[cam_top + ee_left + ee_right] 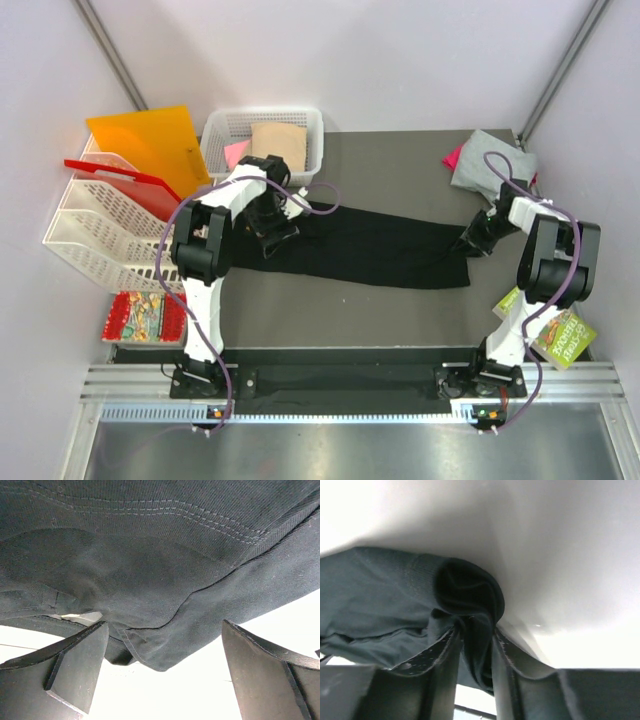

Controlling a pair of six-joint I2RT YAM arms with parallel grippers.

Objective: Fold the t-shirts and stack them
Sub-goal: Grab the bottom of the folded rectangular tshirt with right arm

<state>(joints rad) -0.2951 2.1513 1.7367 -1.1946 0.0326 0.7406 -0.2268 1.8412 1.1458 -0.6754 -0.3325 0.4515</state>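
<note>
One black t-shirt (380, 245): right gripper (476, 629) pinching its end, left gripper (164, 625) spread wide.

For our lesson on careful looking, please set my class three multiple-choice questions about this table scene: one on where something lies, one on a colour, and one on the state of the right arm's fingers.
1. Where does the tan shirt lie?
A. In the white basket
B. On a booklet
C. Under the orange sheet

2. What colour is the stretched shirt lying between the two arms?
A. Pink
B. Black
C. Tan

3. What are the right fingers doing?
A. Standing wide open on nothing
B. Holding a booklet
C. Pinching a fold of dark cloth

Answers:
1 A: the tan cloth sits inside the basket at the far edge of the table.
2 B: the overhead view shows it black from arm to arm.
3 C: the right wrist view shows cloth squeezed between the closed fingers.
</note>
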